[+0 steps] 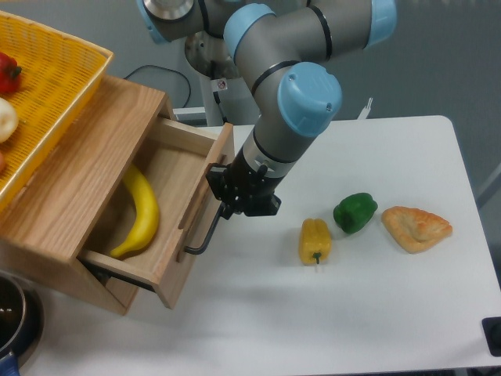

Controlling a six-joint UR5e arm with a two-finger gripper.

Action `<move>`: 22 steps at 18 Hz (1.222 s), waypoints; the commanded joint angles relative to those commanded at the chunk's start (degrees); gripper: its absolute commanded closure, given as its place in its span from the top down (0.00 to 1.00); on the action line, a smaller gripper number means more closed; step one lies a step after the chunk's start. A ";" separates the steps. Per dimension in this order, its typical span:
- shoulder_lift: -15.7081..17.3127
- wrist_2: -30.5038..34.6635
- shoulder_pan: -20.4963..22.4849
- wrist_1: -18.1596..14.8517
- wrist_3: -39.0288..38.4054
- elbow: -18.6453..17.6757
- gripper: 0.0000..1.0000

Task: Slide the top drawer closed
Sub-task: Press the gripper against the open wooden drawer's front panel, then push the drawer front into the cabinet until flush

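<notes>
The top drawer is a light wooden drawer pulled well out of its wooden cabinet, front panel facing right. A yellow banana lies inside it. A long black bar handle runs along the front panel. My gripper is down at the upper end of that handle, right against the drawer front. Its fingers look shut and pressed together, holding nothing. The arm's wrist hides part of the handle's top end.
A yellow woven basket with produce sits on the cabinet. On the white table to the right lie a yellow pepper, a green pepper and a pastry. A dark pot shows at the bottom left.
</notes>
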 joint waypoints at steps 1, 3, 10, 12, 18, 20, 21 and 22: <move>0.00 0.00 -0.09 0.00 -0.44 0.00 0.00; 0.17 0.00 -0.61 0.00 -0.97 0.00 0.00; 0.35 -0.09 -1.76 0.00 -2.55 -0.09 0.00; 0.35 0.00 -2.46 0.00 -2.90 -0.26 0.00; 0.26 -0.09 -3.60 0.00 -4.31 -0.35 0.00; 0.35 -0.09 -4.04 0.00 -4.92 -0.35 0.00; 0.35 -0.09 -4.30 0.00 -5.19 -0.35 0.00; 0.35 -0.09 -4.48 0.00 -5.45 -0.35 0.00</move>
